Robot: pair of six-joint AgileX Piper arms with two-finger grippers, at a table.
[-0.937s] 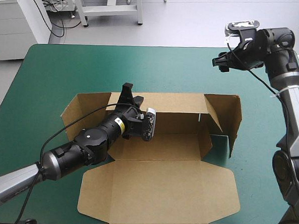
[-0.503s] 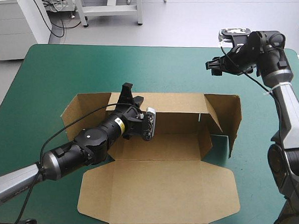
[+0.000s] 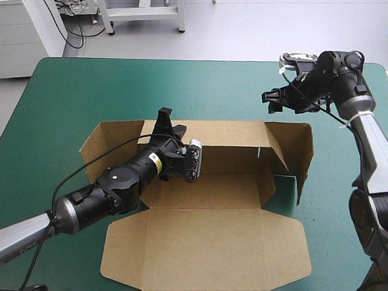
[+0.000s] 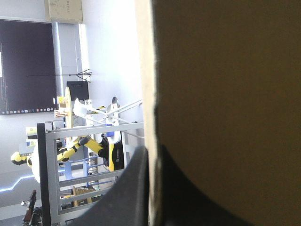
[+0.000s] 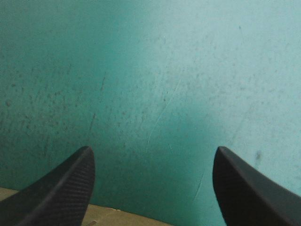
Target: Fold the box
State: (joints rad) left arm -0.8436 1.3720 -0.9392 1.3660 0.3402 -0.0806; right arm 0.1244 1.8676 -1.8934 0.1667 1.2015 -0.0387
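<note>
**Two walls raised, lid flat, left arm pinching the far wall**

From above, the brown box (image 3: 202, 249) sits mid-table (image 3: 67, 95). Its lid lies flat toward the near edge, while the far wall and the wall toward the right edge stand up. The left gripper (image 3: 166, 122) reaches high over the box's floor from the near left, its arm almost level, and is clenched on the far wall's top edge. The right gripper (image 3: 268, 100) hangs off the board beyond the box's far right corner, wrist bent so it points mostly down at the table.

Along the left wrist, the board (image 4: 225, 94) runs edge-on through the left gripper (image 4: 151, 155), which grasps the sheet from both sides.

Along the right wrist, the right gripper (image 5: 153, 155) is released, its black fingers (image 5: 66, 188) wide apart over the teal-green cover (image 5: 164, 70), with a strip of box (image 5: 108, 217) just under them.

The board looks light and stiff. It probably bends cleanly only at its creases, so free wall edges near a crease seem the best holds.
</note>
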